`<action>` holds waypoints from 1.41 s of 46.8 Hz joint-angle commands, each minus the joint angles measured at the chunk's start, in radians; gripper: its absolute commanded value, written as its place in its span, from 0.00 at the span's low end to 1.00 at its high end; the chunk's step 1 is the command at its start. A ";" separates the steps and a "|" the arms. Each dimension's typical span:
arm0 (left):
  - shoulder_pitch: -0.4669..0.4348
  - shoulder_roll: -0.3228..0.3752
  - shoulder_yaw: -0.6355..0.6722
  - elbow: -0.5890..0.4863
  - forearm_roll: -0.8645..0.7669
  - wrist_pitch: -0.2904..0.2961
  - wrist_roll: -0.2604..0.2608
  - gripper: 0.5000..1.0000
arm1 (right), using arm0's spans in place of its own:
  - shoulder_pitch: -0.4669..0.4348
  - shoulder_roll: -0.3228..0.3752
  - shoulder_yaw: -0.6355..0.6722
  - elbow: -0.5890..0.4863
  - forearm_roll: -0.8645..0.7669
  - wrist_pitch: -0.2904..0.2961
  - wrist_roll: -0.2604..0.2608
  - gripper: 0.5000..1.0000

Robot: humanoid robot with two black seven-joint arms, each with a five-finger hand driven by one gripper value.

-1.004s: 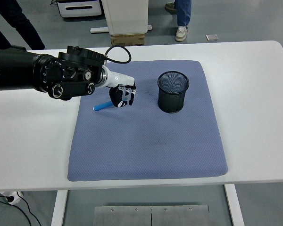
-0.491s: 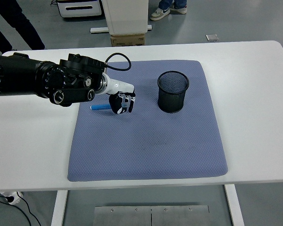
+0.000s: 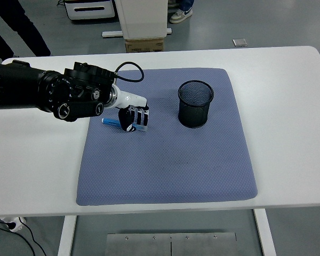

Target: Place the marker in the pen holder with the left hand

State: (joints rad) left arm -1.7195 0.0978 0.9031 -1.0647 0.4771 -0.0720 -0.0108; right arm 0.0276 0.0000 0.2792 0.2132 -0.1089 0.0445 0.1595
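Left hand point(image 3: 132, 118) curled down over one end of the blue marker point(image 3: 109, 121), which lies flat on the blue mat point(image 3: 165, 160) (long axis roughly left-right, free end pointing left). Black mesh pen holder point(image 3: 195, 104) stands upright, well apart to the right.

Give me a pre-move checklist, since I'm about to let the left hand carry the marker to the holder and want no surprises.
1. Left hand closed around the marker: ok; fingers are curled over its right end.
2. Marker lifted off the mat: cannot tell; it looks low, near the surface.
3. Holder upright, mouth open: ok.
4. Holder empty: ok; only black mesh shows inside.
5. Mat between hand and holder free of things: ok.
6. Right hand out of the way: ok; not in view.
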 commanded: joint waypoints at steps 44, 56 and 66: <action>0.008 -0.003 0.053 0.003 0.002 0.009 0.000 0.06 | 0.000 0.000 0.000 0.000 0.000 0.000 0.000 1.00; -0.005 0.002 0.049 0.003 0.000 0.004 -0.003 0.01 | 0.002 0.000 0.000 0.000 0.000 0.000 0.000 1.00; -0.022 0.003 0.048 0.005 0.000 0.003 -0.011 0.01 | 0.000 0.000 0.000 0.000 0.000 0.000 0.000 1.00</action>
State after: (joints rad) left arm -1.7393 0.1012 0.9509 -1.0603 0.4772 -0.0691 -0.0213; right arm 0.0277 0.0000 0.2792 0.2132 -0.1089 0.0445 0.1595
